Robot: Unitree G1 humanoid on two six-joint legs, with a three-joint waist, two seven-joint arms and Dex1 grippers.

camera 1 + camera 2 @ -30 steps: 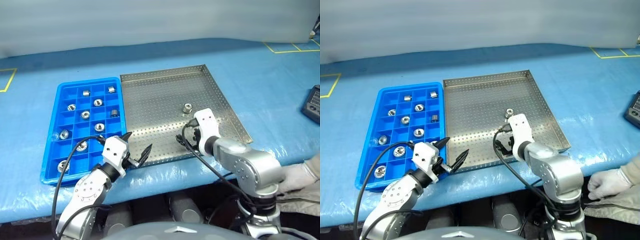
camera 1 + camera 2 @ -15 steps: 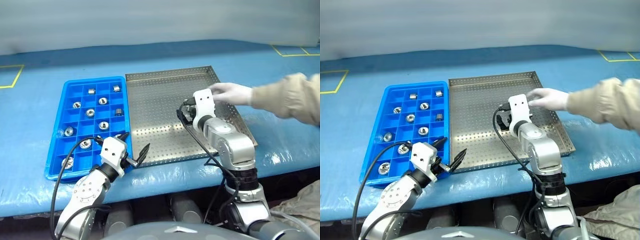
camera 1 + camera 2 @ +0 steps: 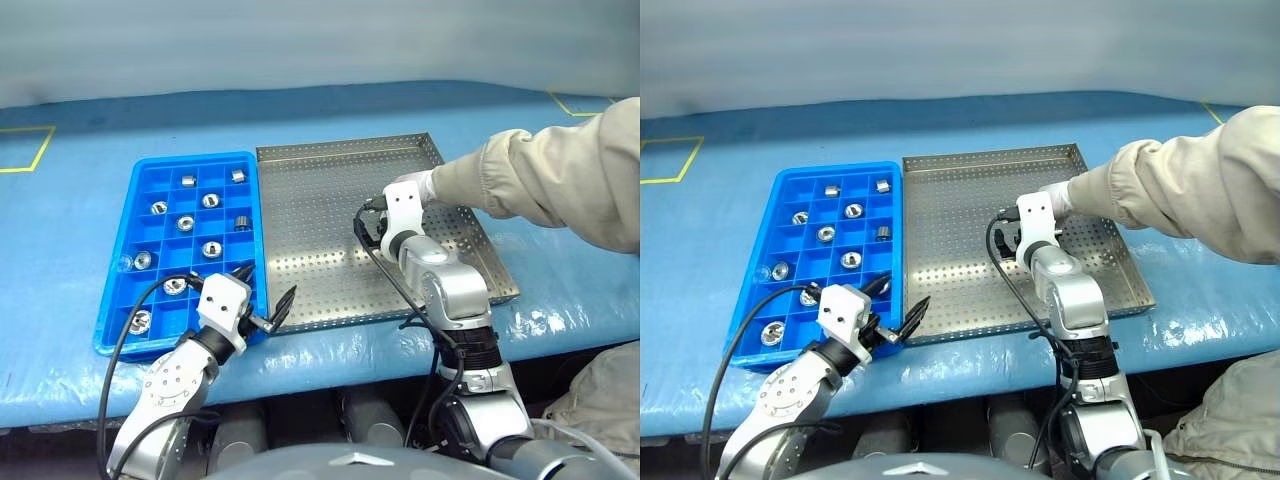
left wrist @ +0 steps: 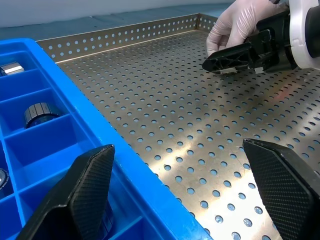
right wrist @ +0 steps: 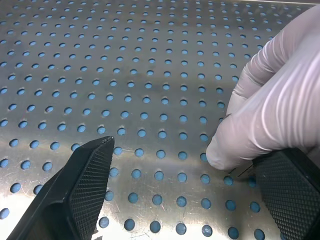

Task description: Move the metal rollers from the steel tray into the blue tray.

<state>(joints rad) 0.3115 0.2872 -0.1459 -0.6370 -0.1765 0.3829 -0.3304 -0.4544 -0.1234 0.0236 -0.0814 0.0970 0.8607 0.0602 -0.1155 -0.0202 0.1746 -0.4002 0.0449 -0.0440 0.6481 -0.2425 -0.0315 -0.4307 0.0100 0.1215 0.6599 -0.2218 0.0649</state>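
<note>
The blue tray (image 3: 150,235) lies on the left with several metal rollers (image 3: 211,248) in its compartments. To its right lies the steel tray (image 3: 320,180) with its perforated floor. My left gripper (image 3: 267,285) hangs open at the near edge where the two trays meet, nothing between its fingers (image 4: 85,185). My right gripper (image 3: 372,228) stands open low over the steel tray's right half. A person's white-gloved hand (image 5: 270,110) presses its fingertips onto the tray floor between my right fingers (image 5: 85,185), close to one of them.
The person's beige sleeve (image 3: 540,185) reaches in from the right across the steel tray's far right corner. Both trays sit on a blue-covered table (image 3: 80,120) near its front edge. Yellow tape marks (image 3: 30,150) lie at the far left and far right.
A person's arm has come in from the right and set its gloved hand on the steel tray by my right gripper, which has moved forward. The left gripper has stayed put.
</note>
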